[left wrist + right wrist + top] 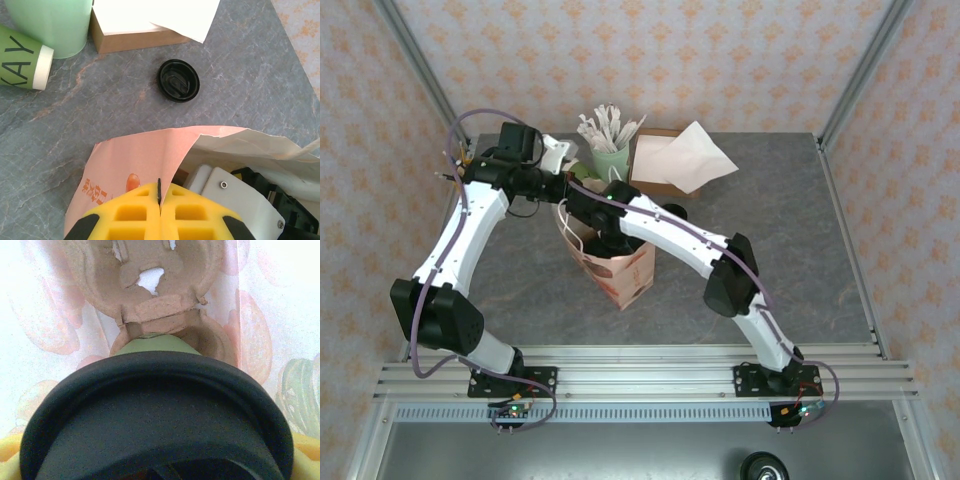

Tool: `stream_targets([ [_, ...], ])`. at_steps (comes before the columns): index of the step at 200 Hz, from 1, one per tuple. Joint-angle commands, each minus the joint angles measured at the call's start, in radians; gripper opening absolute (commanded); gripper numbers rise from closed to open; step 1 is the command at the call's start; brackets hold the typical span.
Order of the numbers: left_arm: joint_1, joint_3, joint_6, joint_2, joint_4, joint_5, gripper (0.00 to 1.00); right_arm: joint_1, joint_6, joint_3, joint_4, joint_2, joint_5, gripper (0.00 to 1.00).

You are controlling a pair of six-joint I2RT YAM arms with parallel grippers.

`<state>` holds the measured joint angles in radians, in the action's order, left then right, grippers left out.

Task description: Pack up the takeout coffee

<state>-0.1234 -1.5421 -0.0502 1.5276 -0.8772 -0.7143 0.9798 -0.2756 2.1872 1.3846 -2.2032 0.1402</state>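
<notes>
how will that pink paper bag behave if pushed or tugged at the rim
Probably floppy: the paper bag has a thin rim that folds and curls where the left gripper pinches it. Likely light and apt to tip or slide, since it stands upright and thin-walled on the table. The takeout coffee in the right gripper might steady it once lowered.

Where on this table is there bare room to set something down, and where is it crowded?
Bare: the right half of the table, right of the napkin box and right arm; also the near-left strip between the left arm and paper bag. Crowded: back left to centre, around the stick cup and loose lid.
</notes>
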Motion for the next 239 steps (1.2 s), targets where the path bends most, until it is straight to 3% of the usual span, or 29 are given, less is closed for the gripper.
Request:
stream_targets([
  [1, -0.009, -0.018, -0.004, -0.012, -0.052, 0.0, 0.0, -0.009, 0.006, -0.173, -0.085, 0.003, -0.102, 0.58],
  [56, -0.008, -0.015, 0.013, -0.012, -0.041, 0.014, 0.0, -0.009, 0.001, -0.298, -0.151, -0.004, -0.059, 0.57],
  [119, -0.008, -0.018, 0.037, -0.014, -0.01, 0.018, 0.0, -0.008, 0.031, 0.04, 0.05, -0.018, -0.045, 0.57],
  [152, -0.007, -0.01, 0.016, -0.037, -0.001, 0.045, 0.0, -0.009, 0.018, 0.123, 0.104, -0.016, -0.036, 0.57],
  [239, -0.008, -0.011, 0.007, -0.032, -0.008, 0.061, 0.0, -0.006, 0.027, -0.001, 0.142, 0.0, -0.083, 0.57],
])
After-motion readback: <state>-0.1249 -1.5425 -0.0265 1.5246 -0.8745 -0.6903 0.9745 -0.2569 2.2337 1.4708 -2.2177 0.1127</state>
